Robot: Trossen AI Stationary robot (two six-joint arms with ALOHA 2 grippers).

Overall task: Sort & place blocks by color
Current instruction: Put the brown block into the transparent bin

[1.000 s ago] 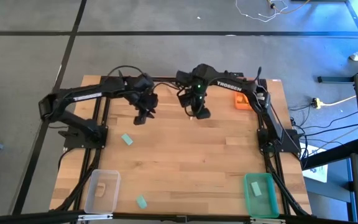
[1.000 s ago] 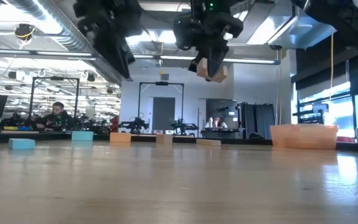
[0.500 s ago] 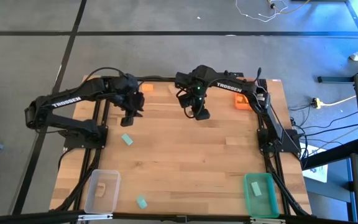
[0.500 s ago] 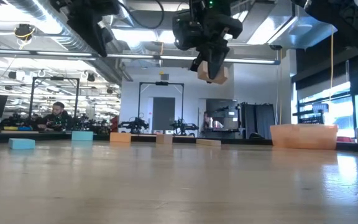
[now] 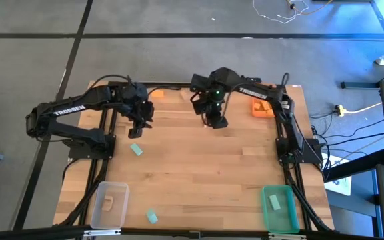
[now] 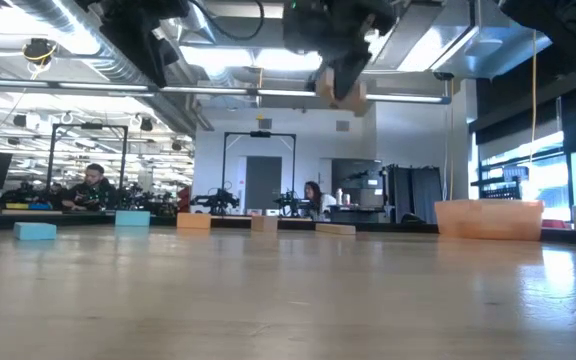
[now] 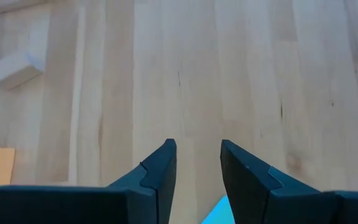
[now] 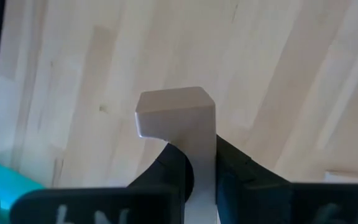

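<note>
Holding pale wood block (image 8: pixel 176 118) aloft over worktop (image 5: pixel 205 173) far edge, right gripper (image 5: pixel 215 121) jaws clamped on it. Left gripper (image 7: pixel 196 163) jaws part-open, empty. Risk: shallow pinch, block slipping mid-carry to clear bin (image 5: pixel 109 205).

Two dark arms — white TROSSEN lettering, black cables, one green light.

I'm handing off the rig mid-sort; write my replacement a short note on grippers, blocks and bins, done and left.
Right gripper: shut on a pale wood block, held high over the table's far middle.
Left gripper: open, empty, hovering just beyond a teal block.
Done: clear bin holds one pale block; green bin holds teal.
Left: held block to the clear bin; second teal block near the front edge; an orange block and pale blocks along the far edge; orange bin at far right.
</note>
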